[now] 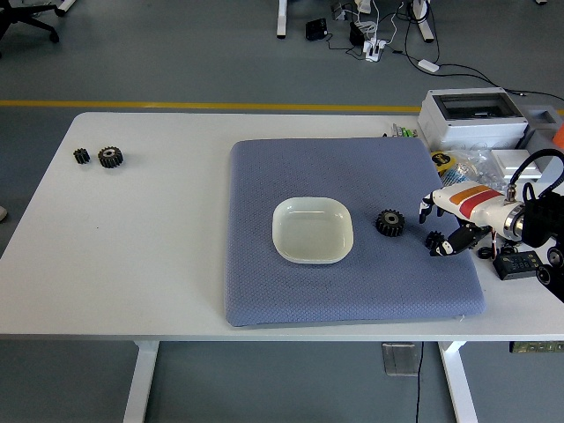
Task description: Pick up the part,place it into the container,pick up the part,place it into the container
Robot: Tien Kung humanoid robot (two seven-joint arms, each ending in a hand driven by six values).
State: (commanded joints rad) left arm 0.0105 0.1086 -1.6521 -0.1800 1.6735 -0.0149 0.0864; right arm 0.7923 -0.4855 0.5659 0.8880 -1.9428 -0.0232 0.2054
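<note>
A white square container [312,230] sits in the middle of a blue-grey mat [264,282]. A large black gear [389,222] lies on the mat just right of the container. A small black gear [434,238] lies further right, near the mat's right edge. My right hand [435,227] reaches in from the right at the small gear. Its thumb is beside the gear on the lower right and its other fingers [448,247] are above it, spread and not closed on it. The left arm is not in view.
Two more black gears, one small [81,156] and one larger [110,157], lie on the bare table at the far left. A white box [471,119], cables and a small black device [517,263] crowd the table's right edge behind my hand.
</note>
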